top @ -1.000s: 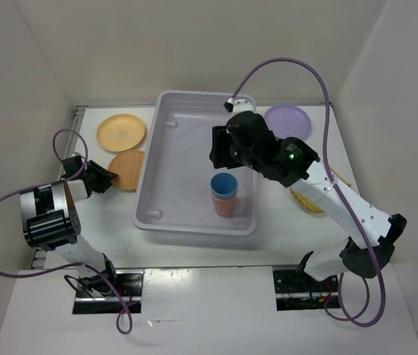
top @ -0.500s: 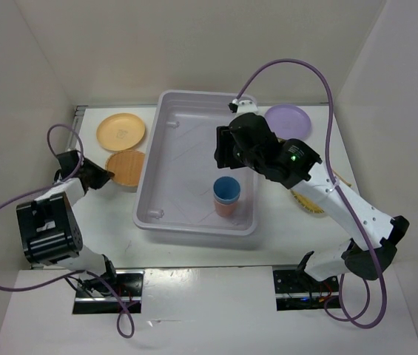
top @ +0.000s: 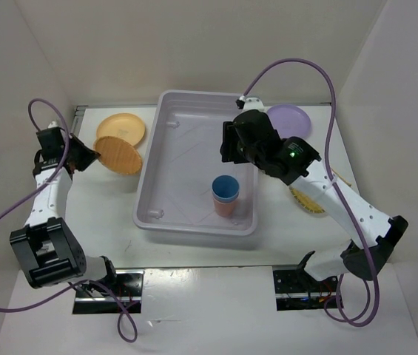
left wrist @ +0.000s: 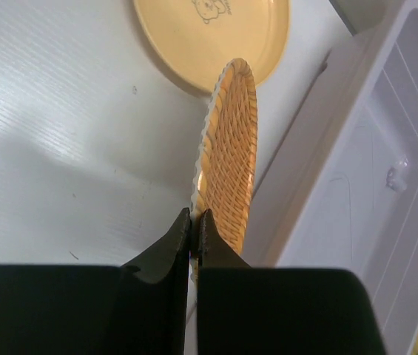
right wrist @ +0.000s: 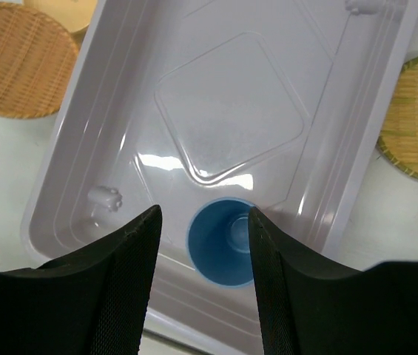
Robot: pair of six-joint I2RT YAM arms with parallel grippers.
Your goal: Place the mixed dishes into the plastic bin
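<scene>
The plastic bin stands mid-table. In it a blue cup sits nested in a salmon-pink cup. My left gripper is shut on the rim of a yellow woven plate, held tilted above the table left of the bin. In the left wrist view the plate is edge-on between my shut gripper. My right gripper is open and empty above the bin. In the right wrist view it hangs over the blue cup.
An orange-tan plate lies far left, partly behind the held plate. A lavender plate lies right of the bin. Another yellow woven plate lies at the right, partly under my right arm. White walls close in on three sides.
My left gripper has lifted the woven plate off the table and swung up and away with it. My right gripper has drawn back slightly from the cups.
</scene>
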